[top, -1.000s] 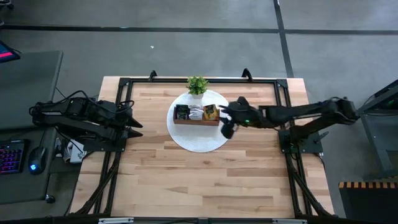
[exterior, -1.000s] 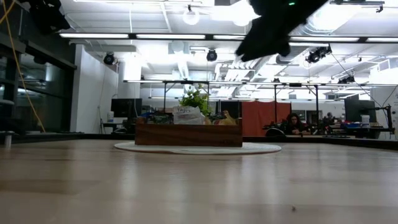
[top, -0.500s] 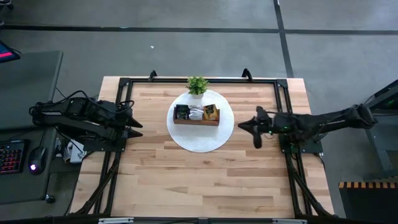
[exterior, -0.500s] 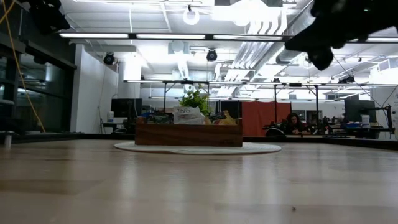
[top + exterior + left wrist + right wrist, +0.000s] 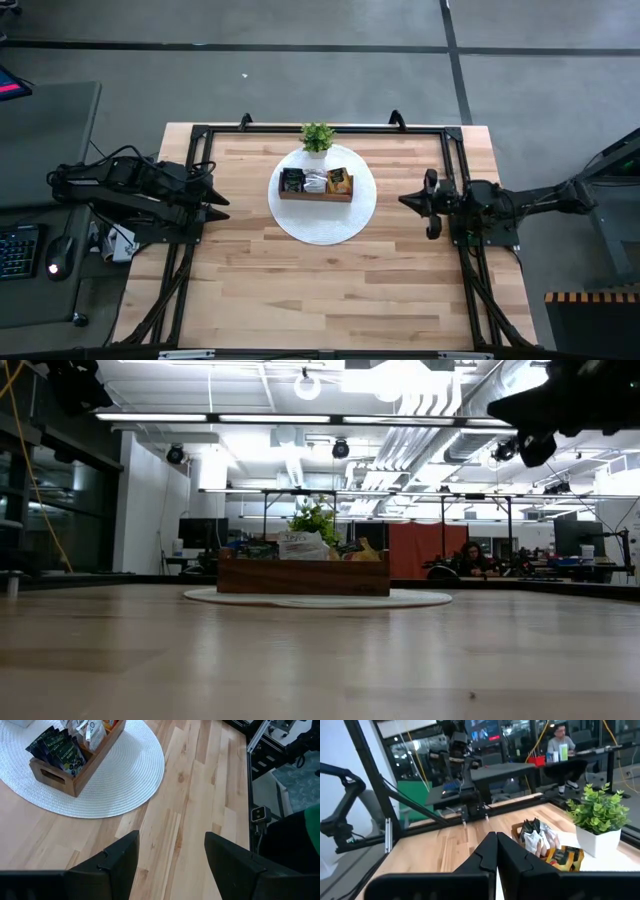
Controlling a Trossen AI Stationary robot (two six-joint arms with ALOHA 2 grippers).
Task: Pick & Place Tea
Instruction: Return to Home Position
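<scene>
The tea sachets stand upright in a brown wooden tray [image 5: 316, 197] on a round white mat [image 5: 322, 225]: dark ones [image 5: 292, 181] at its left end, white ones [image 5: 315, 181] in the middle, orange ones [image 5: 338, 181] at its right end. My right gripper [image 5: 404, 200] hovers shut and empty over the table's right side, level, pointing at the tray; its wrist view shows the shut fingertips [image 5: 496, 840] in front of the sachets [image 5: 540, 841]. My left gripper [image 5: 222, 200] waits open at the left edge, well short of the mat [image 5: 115, 780].
A small green plant [image 5: 317, 136] in a white pot stands on the mat's far edge, behind the tray. Black frame rails [image 5: 320, 128] run along the far edge and both sides. Bare wood [image 5: 320, 290] fills the near half. A person [image 5: 562, 742] sits beyond the table.
My right gripper has drawn back from over the tray's right end toward the table's right edge, rising a little and tipping from a downward slant to level. Its fingers have shut with nothing between them. The tray and sachets have stayed put.
</scene>
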